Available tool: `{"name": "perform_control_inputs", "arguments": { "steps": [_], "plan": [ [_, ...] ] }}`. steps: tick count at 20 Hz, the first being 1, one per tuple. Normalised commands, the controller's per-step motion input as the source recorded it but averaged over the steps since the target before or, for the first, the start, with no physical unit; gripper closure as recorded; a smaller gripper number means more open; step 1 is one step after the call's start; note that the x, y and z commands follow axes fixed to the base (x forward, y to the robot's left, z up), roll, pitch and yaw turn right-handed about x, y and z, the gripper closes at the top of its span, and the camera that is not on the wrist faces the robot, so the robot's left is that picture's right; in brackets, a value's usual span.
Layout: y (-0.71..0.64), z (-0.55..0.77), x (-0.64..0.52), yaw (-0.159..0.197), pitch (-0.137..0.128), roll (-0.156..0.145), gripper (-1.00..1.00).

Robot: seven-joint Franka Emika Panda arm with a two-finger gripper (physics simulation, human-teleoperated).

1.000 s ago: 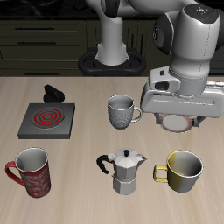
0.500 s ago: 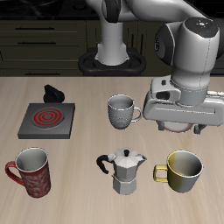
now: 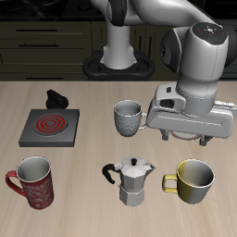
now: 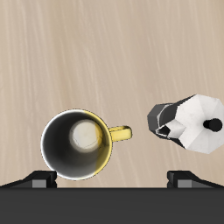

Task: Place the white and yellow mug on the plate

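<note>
The white and yellow mug stands upright near the table's front edge, its handle pointing at the moka pot. In the wrist view the mug shows its white inside from above. My gripper hangs open above the table, a little farther back than the mug, with nothing between its fingers. Both fingertips show in the wrist view, spread wide and apart from the mug. The plate is mostly hidden behind the gripper's body in the exterior view and is out of the wrist view.
A silver moka pot stands beside the mug, seen also as the moka pot. A grey-white patterned mug is beside the gripper. A red patterned mug, a burner and a small black object stand farther off.
The gripper has moved toward the table's front edge and slightly lower, nearer the yellow mug, and now covers most of the plate that showed beneath it before. No object has moved.
</note>
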Motion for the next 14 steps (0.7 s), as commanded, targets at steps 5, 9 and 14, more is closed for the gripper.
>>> {"name": "perform_control_inputs", "arguments": {
  "steps": [5,9,14],
  "plan": [
    [0.14,-0.17,-0.1,-0.016,-0.011,0.027,-1.0],
    [0.02,-0.14,0.03,-0.053,0.025,0.004,-1.0],
    [-0.14,-0.15,0.04,-0.014,0.02,-0.038,-1.0]
  ]
}}
